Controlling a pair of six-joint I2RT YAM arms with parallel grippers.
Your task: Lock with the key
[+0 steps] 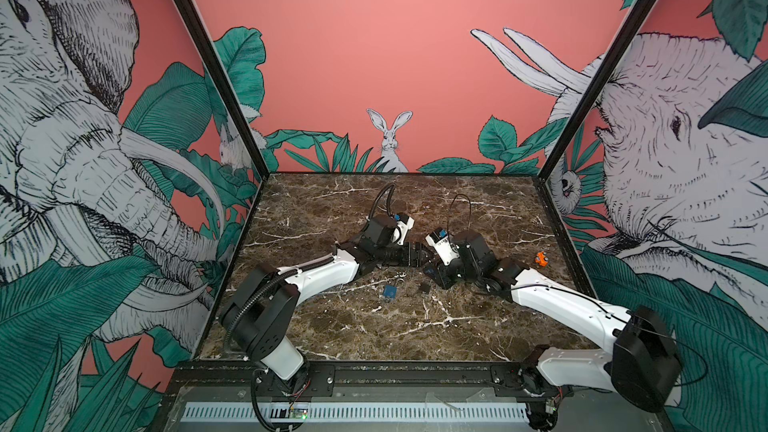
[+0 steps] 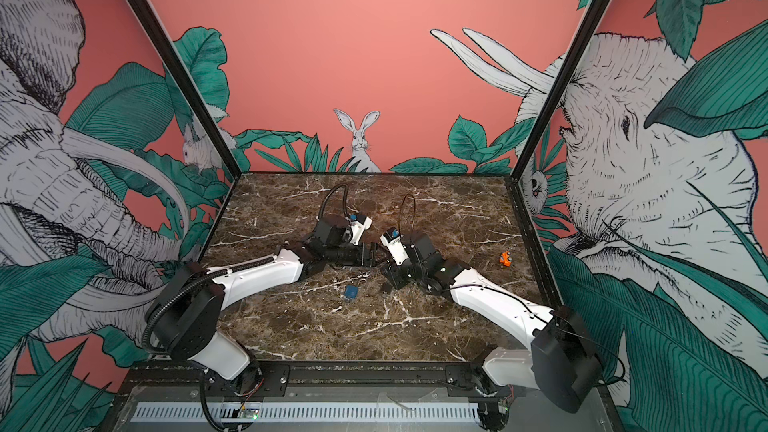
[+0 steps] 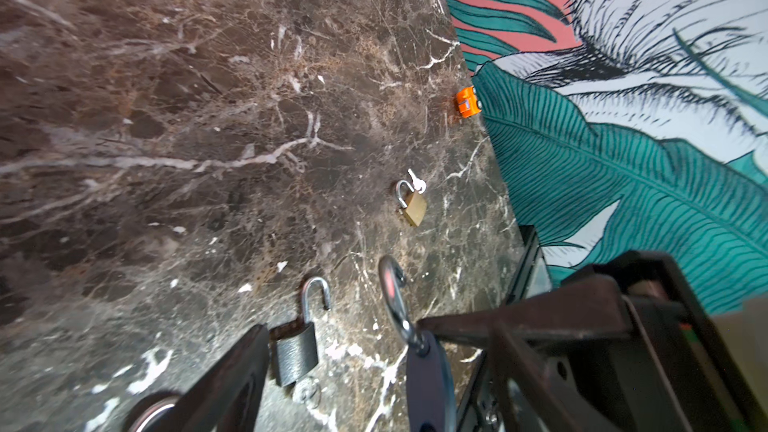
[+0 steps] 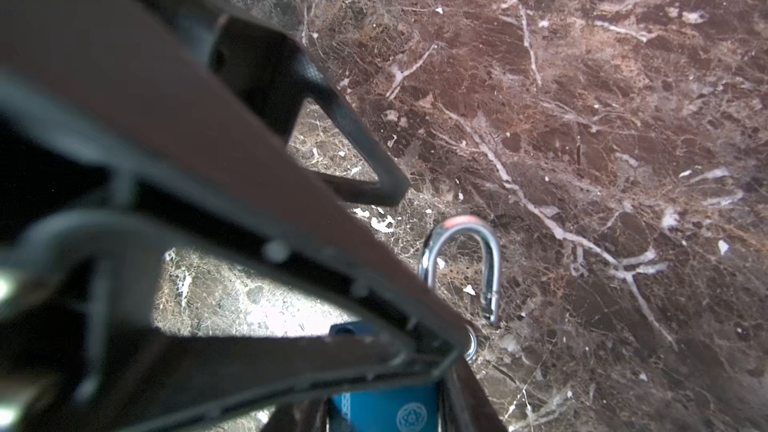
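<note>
Pinches blue padlock [image 4: 386, 409] by its body in right gripper [image 1: 432, 272], lifted off marble table [image 3: 166, 118], well apart from orange toy car [image 3: 467, 102], toward table middle. Grips narrow side edges, likely to leave shackle [image 4: 461, 268] and keyway end free for the other arm. Shows left gripper [image 1: 424, 254] on the side of the lock away from the car, fingers [image 3: 232, 376] spread wide, gripping nothing; probably lining up on shackle or key.

Runs long axis body-to-shackle, shackle leading out past right fingertips; reads edge-on from left wrist view, broadside from right wrist view. Shows shackle open, one leg free of body. Cannot tell whether tilted up or level. Hides keyway end behind a finger; only a small metal ring [image 4: 471, 347] peeks out there, key itself not made out.

Leaves spares on the marble: brass padlock [image 3: 415, 212] nearest the car, spare key [image 3: 417, 182] beside its shackle; grey padlock [image 3: 297, 351] farther from the car, also open. Shows small blue piece [image 1: 390, 291] lying flat, farther again from the car, identity unclear.
</note>
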